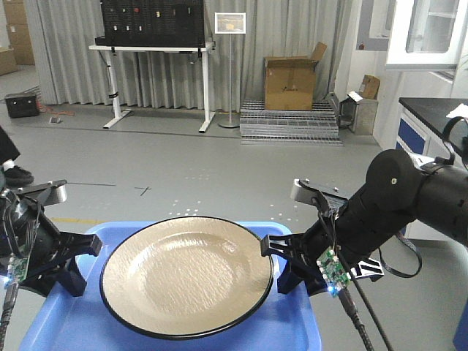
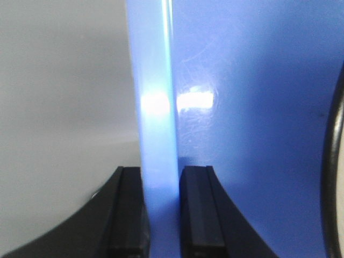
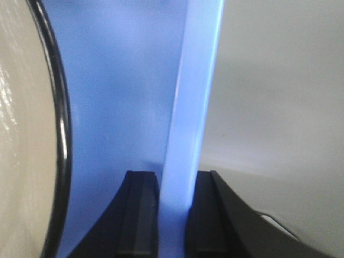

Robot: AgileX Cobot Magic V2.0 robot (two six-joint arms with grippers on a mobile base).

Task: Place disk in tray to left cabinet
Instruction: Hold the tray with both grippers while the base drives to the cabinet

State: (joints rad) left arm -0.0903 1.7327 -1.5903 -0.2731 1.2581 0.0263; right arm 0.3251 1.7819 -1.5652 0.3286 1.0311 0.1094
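The tan disk (image 1: 186, 275) with a thin black rim lies in the blue tray (image 1: 289, 325), which is held up above the floor. My left gripper (image 1: 77, 259) is shut on the tray's left rim (image 2: 156, 107); its fingers (image 2: 196, 209) pinch the rim from both sides. My right gripper (image 1: 281, 256) is shut on the tray's right rim (image 3: 191, 107), fingers (image 3: 141, 215) on either side. The disk's edge shows in the left wrist view (image 2: 333, 161) and in the right wrist view (image 3: 27, 134). The left cabinet is out of view.
Grey floor lies ahead. A white table (image 1: 157, 73) with a dark rack stands at the back, a sign stand (image 1: 229, 66) and a cardboard box (image 1: 291, 82) on a metal grate beside it. A white cabinet (image 1: 431, 33) and dark counter (image 1: 435, 110) are at right.
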